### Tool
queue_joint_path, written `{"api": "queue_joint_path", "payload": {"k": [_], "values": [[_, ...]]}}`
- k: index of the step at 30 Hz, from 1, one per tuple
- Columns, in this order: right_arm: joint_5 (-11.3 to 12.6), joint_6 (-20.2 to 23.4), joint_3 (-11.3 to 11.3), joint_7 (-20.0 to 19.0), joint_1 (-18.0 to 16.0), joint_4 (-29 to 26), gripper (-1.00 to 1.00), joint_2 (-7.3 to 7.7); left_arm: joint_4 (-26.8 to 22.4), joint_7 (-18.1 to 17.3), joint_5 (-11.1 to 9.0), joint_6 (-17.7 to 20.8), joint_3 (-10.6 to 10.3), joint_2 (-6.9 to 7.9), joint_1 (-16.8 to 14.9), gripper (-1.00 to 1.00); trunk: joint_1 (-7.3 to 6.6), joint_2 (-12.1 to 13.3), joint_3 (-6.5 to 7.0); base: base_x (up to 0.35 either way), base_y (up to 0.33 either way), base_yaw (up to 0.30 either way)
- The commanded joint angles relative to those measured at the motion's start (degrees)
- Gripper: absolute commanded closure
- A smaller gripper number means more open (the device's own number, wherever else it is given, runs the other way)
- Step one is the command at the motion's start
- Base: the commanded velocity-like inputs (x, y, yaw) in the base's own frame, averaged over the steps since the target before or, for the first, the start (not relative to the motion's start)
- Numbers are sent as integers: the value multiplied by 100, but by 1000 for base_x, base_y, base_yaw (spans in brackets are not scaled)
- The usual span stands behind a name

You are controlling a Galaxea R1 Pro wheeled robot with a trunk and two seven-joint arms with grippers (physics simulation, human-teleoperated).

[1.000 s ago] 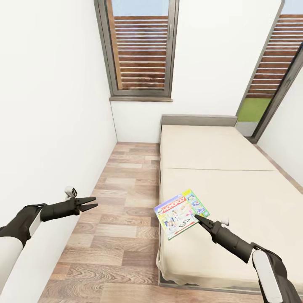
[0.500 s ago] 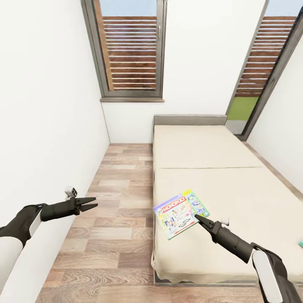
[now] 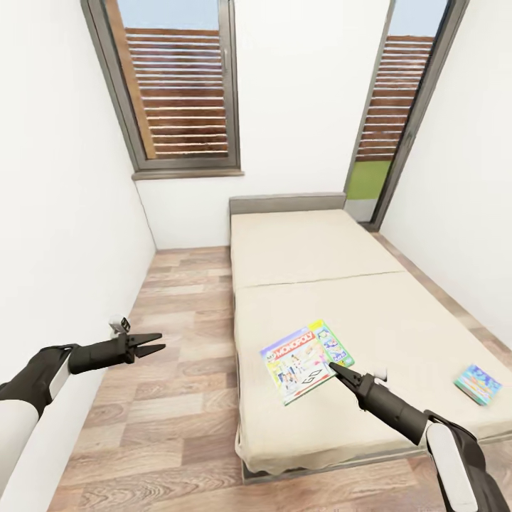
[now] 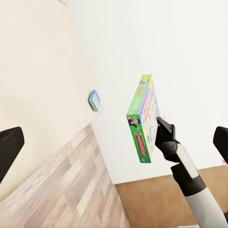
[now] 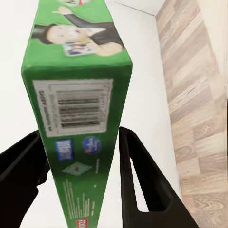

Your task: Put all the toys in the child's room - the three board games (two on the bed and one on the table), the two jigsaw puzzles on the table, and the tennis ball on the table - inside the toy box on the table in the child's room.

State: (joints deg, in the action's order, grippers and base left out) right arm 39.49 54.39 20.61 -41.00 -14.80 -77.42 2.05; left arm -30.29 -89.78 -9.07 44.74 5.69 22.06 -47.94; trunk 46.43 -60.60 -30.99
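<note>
My right gripper [image 3: 333, 368] is shut on the near edge of the green-edged "MONOPOLY" board game [image 3: 306, 359], holding it above the bed's front left part. In the right wrist view the box's green barcode side [image 5: 76, 95] sits clamped between the two black fingers [image 5: 137, 175]. A second, smaller flat teal board game [image 3: 478, 384] lies on the cream bed [image 3: 320, 284] near its front right edge. My left gripper [image 3: 153, 345] hangs open over the floor, holding nothing. The table, toy box, jigsaw puzzles and tennis ball are out of view.
A strip of wood plank floor [image 3: 178, 370] runs between the bed and the white wall [image 3: 64, 235] on the left. Two tall windows [image 3: 178, 85] with slatted shutters stand behind the bed. Another white wall [image 3: 462, 199] borders the bed's right side.
The camera has swung to the right, so bed and windows shifted left in the picture and the teal box came into view. Both arms keep their pose, the Monopoly box still gripped.
</note>
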Motion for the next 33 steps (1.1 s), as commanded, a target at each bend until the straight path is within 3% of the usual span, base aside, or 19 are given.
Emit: {"api": "queue_joint_path", "payload": {"k": [1, 8, 21, 33], "values": [[6, 10, 6, -24, -6, 0, 100, -4, -3, -22, 2, 61, 1, 3, 1, -100, -22, 38, 16, 0, 0, -281], [11, -258, 10, -25, 10, 3, 100, -48, -3, -22, 2, 61, 9, 3, 0, -100, -176, 319, 178, 0, 0, -122], [-1, -306, 9, -44, 38, -1, 100, -169, -11, -22, 2, 61, 5, 23, -2, -100, -462, 840, 530, 0, 0, -4], [4, -437, 13, -49, 38, 2, 100, -178, -18, -22, 11, 61, -4, 22, 1, -100, -725, 1322, 859, 0, 0, 0]]}}
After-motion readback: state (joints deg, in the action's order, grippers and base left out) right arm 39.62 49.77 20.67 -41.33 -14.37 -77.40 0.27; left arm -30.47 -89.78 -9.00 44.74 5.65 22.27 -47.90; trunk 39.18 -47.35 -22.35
